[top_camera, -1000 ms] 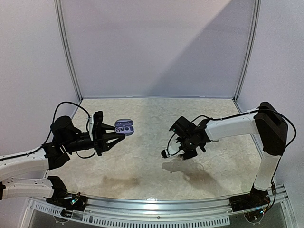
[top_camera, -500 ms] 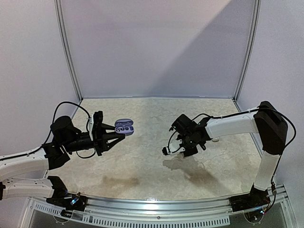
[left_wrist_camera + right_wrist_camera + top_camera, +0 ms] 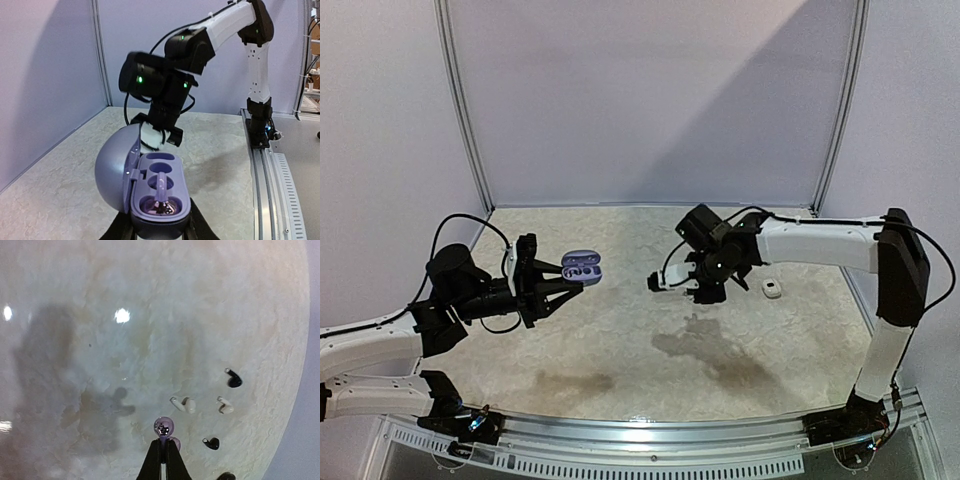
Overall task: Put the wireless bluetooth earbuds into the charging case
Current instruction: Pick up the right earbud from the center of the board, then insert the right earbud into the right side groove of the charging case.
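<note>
Jaws of the right gripper (image 3: pixel 161 442) are pinched on 1 purple earbud (image 3: pixel 163 426) above the table (image 3: pixel 100 315); those of the left gripper (image 3: pixel 159 227) clamp the open case (image 3: pixel 172 172). 1 slot seems filled (hard to confirm), 1 remains.

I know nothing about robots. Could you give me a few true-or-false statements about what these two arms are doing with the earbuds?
1. The left gripper holds a purple charging case with its lid open. True.
2. The right gripper is empty. False: it is shut on a small purple earbud.
3. Every loose earbud on the table is white. False: black earbuds lie there beside white earbuds.
4. The purple charging case is held up off the table. True.
</note>
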Controlling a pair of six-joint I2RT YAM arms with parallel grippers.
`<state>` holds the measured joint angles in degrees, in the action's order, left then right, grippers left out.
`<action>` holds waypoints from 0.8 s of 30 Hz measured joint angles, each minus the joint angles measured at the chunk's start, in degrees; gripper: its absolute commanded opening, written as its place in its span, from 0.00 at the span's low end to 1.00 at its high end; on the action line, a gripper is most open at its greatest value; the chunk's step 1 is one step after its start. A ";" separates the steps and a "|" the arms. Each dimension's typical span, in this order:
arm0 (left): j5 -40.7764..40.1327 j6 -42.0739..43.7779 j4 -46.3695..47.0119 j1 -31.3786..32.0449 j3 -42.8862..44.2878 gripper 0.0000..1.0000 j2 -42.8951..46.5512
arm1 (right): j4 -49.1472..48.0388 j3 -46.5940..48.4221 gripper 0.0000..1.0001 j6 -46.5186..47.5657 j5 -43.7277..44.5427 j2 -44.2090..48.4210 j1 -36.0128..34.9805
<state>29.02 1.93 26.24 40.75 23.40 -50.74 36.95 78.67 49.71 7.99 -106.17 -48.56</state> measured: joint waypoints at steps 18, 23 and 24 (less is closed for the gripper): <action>6.43 5.49 1.07 -0.15 0.17 0.00 -2.60 | 9.31 21.24 0.00 -23.45 -19.02 16.33 -16.81; 8.98 8.50 1.05 -0.15 0.52 0.00 -3.10 | 10.86 29.16 0.00 -23.69 -17.03 9.92 -20.55; 9.35 8.85 1.05 -0.13 0.68 0.00 -3.19 | 11.28 30.10 0.00 -23.67 -16.48 8.79 -20.94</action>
<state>38.37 10.79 27.29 40.62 24.08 -53.93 48.23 108.77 26.04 -8.49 -97.38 -69.49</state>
